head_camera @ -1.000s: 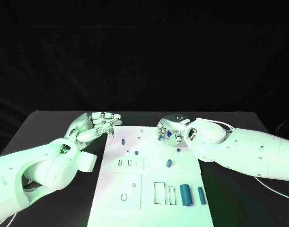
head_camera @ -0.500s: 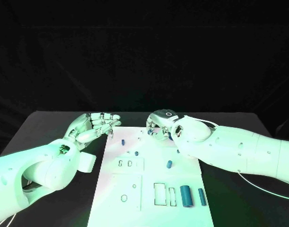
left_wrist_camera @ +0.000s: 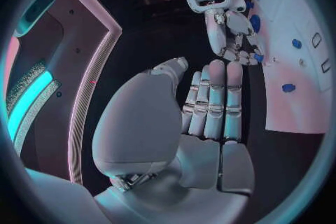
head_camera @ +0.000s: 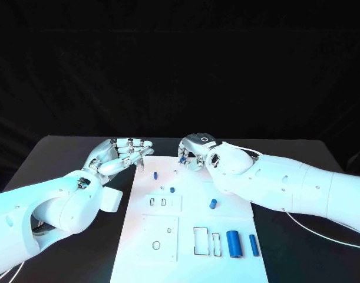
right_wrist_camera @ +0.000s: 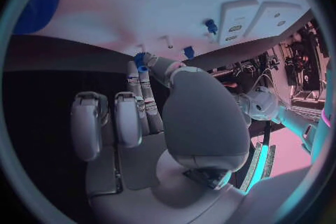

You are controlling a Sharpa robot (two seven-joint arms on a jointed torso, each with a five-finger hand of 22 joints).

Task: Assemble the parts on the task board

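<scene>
Nearest to us on the white task board [head_camera: 158,247] we see a large blue cylinder [head_camera: 233,243] lying flat, with a thinner blue peg [head_camera: 254,244] just beside it and a narrow empty slot [head_camera: 216,244] on its other side, next to a rectangular slot [head_camera: 198,241]. The near edge of the board is cut off at the bottom of the head view.

Further along the board a short blue part [head_camera: 214,204] lies tilted, then a small blue part [head_camera: 171,190] and another blue part [head_camera: 156,175] that seems to stand upright (we cannot tell whether it sits in a hole).

The left hand [head_camera: 122,155] hangs over the far left corner of the board, fingers straight and close together, thumb apart; in the left wrist view nothing lies between them. A white box [head_camera: 110,199] is fixed to the left forearm at the wrist, partly hidden by it.

The right hand [head_camera: 194,154] is over the far edge of the board, its fingers pointing down. In the right wrist view the thumb and two fingertips [right_wrist_camera: 140,70] pinch a small blue part [right_wrist_camera: 139,60]; most of this part is hidden by the fingers, so its shape is hard to make out. The other fingers are curled in.

Behind the table a black curtain [head_camera: 180,65] closes off the room.
</scene>
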